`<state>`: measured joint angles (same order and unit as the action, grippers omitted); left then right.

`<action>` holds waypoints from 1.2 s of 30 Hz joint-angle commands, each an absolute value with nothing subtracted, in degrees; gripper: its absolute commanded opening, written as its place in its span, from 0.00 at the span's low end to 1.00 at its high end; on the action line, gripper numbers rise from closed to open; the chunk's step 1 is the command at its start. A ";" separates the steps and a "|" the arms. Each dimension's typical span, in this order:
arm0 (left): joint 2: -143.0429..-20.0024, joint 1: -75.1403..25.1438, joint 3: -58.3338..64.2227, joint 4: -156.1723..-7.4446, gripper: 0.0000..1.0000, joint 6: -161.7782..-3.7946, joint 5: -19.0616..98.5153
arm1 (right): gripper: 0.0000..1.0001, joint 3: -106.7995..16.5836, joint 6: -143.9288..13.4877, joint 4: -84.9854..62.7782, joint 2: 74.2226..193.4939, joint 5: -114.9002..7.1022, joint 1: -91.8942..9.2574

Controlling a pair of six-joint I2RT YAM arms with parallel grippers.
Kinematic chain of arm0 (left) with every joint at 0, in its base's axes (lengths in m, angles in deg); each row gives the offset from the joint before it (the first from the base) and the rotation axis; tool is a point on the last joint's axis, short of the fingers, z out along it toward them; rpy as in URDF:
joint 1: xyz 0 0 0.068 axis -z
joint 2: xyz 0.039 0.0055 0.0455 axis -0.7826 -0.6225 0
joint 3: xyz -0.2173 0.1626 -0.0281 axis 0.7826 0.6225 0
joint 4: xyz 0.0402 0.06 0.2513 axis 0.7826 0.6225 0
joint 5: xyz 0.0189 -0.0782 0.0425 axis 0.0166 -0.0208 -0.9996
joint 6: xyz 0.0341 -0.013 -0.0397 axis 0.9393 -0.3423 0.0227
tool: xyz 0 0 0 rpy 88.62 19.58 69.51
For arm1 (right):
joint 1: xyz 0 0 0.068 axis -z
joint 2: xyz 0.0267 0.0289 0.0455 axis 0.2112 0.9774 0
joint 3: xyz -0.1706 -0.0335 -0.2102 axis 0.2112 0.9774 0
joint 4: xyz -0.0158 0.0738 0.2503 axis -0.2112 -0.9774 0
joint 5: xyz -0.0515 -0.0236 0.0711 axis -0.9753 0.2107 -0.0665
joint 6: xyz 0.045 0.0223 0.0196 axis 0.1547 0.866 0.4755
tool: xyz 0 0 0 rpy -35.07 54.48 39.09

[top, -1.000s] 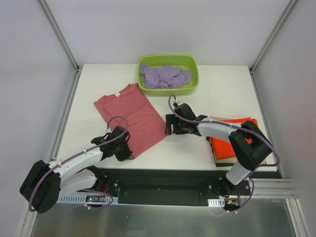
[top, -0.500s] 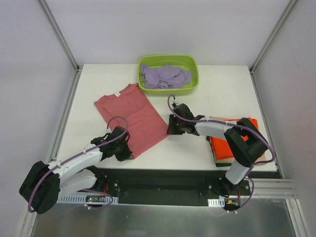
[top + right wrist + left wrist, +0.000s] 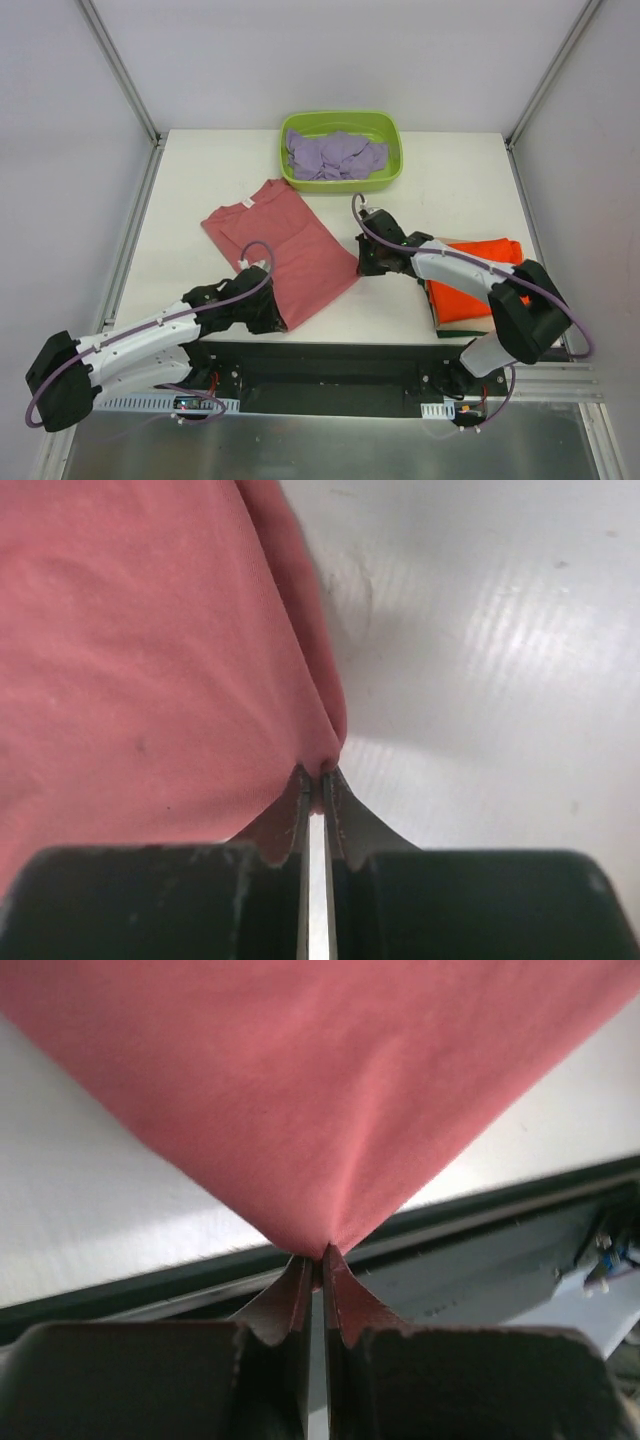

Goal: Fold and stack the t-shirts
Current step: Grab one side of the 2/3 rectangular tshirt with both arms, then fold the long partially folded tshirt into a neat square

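Note:
A salmon-red t-shirt (image 3: pixel 285 245) lies folded lengthwise on the white table, collar toward the back left. My left gripper (image 3: pixel 277 319) is shut on its near hem corner; the left wrist view shows the cloth (image 3: pixel 320 1100) pinched at the fingertips (image 3: pixel 300 1285). My right gripper (image 3: pixel 362 266) is shut on the shirt's right hem corner, and in the right wrist view the red cloth (image 3: pixel 150 650) bunches between the closed tips. A folded bright orange t-shirt (image 3: pixel 470 280) tops a stack at the right. Lavender shirts (image 3: pixel 335 155) lie crumpled in the tub.
The lime-green tub (image 3: pixel 342 124) stands at the back centre of the table. The stack under the orange shirt shows a tan layer (image 3: pixel 440 315) at its near left edge. The table's front edge and black rail (image 3: pixel 340 355) run just below the left gripper.
The right gripper closed on the shirt's right corner. Both arms then shifted right, dragging the salmon-red shirt with them; its collar end moved right and slightly nearer.

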<state>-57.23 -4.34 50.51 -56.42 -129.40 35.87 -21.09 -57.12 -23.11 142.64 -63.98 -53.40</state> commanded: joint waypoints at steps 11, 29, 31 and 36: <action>-65.43 14.68 32.06 -60.80 0.00 -128.25 31.38 | 0.01 -20.45 -65.79 -45.14 118.70 -71.91 -48.41; -50.68 12.32 36.53 -59.67 0.00 -127.90 18.81 | 0.01 -41.44 -71.33 -46.02 129.76 -67.70 -48.14; -49.98 10.21 36.79 -58.62 0.00 -127.90 19.33 | 0.01 -43.82 -71.59 -45.41 132.22 -66.21 -48.31; -47.61 3.80 37.93 -57.12 0.00 -127.90 22.67 | 0.01 -51.89 -73.26 -45.13 138.63 -64.97 -49.10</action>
